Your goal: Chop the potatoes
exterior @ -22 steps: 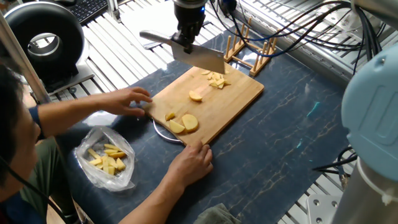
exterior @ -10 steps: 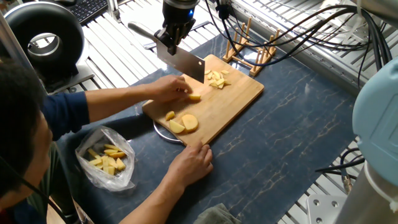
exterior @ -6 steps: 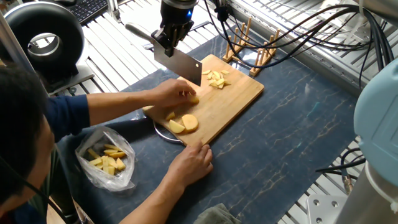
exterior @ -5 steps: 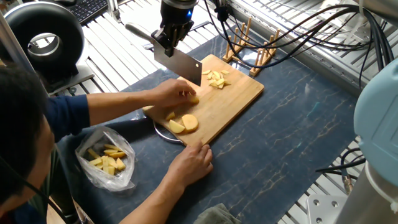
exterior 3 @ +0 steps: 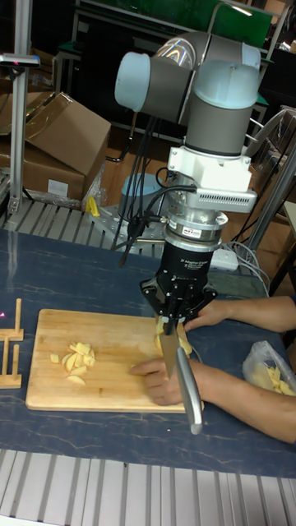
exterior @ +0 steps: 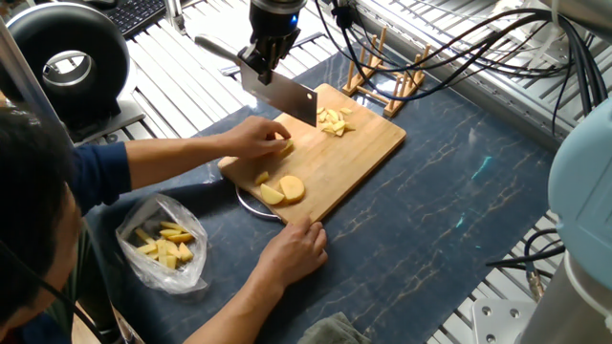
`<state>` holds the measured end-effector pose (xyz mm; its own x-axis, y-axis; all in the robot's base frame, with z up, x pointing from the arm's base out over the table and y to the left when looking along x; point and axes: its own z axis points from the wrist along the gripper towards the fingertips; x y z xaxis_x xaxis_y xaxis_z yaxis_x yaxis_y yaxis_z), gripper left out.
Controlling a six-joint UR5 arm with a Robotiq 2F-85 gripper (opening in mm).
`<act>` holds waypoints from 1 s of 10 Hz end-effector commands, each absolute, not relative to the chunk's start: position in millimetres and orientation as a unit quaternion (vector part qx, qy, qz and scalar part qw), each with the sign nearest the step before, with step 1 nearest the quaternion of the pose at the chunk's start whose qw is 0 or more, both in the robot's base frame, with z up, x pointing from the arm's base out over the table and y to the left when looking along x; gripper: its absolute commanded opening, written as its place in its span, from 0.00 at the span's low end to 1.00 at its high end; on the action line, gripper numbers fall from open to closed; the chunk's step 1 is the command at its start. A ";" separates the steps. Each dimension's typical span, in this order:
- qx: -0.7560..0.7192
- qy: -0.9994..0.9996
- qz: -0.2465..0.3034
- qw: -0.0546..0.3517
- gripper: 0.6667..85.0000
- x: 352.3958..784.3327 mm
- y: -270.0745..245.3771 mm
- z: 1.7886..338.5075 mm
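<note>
Potato under hand: we see only its yellow edge.
Cleaver blade: flat face in view, its width readable.

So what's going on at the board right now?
The gripper holds a cleaver raised above the cutting board. A person's hand is on the board under the blade, at a potato piece, while the other hand steadies the board's near edge. Chopped potatoes lie at the far end, and bigger slices wait nearer the person.
</note>
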<state>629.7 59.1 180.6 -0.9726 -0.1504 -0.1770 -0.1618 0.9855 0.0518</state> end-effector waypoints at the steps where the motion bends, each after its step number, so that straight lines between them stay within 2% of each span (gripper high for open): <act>1: -0.068 0.993 0.047 0.085 0.00 623.5 69.7 186.8; 10: -0.057 0.994 0.054 0.082 0.00 622.4 73.7 185.9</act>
<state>621.4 71.8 184.6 -0.9797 -0.1125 -0.1662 -0.1284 0.9878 0.0881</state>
